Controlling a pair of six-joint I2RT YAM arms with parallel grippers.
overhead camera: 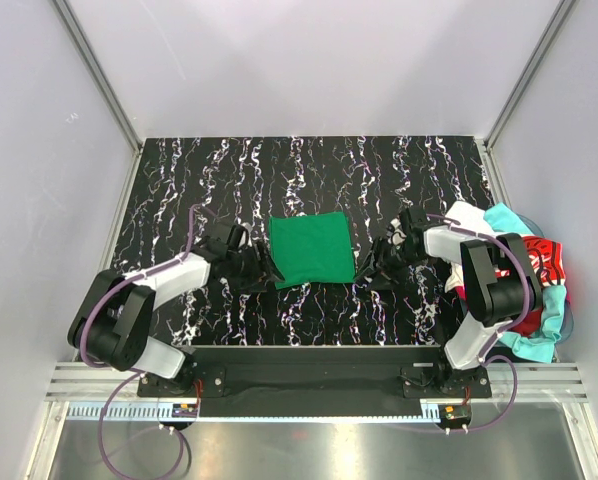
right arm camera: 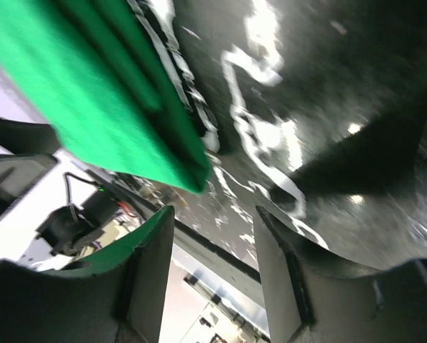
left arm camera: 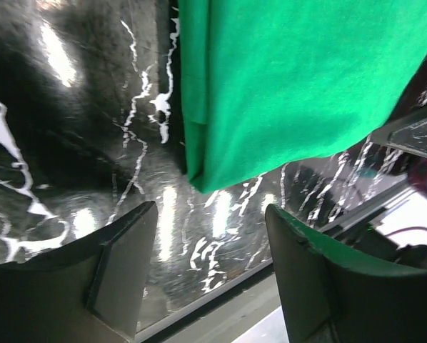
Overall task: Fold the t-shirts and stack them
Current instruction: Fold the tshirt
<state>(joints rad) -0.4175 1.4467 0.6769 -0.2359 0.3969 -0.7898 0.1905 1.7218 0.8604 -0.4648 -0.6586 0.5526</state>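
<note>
The jaws of both arms stand spread and empty, either side of the green t-shirt (overhead camera: 312, 248), which lies folded square mid-tabletop (overhead camera: 229, 170). The remaining t-shirts (overhead camera: 544, 270), red, turquoise and white, lie heaped at the right edge, apparently not yet folded.

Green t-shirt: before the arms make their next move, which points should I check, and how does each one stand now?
1. The green t-shirt is folded and lies flat on the table: ok.
2. The left gripper is open, nothing between its fingers: ok.
3. The right gripper is open, nothing between its fingers: ok.
4. The green t-shirt is free of both grippers, its corners ahead of the fingertips in both wrist views: ok.
5. One shirt lies free to grasp on the pile of other t-shirts at the table's right edge: cannot tell, the right arm hides part.
</note>
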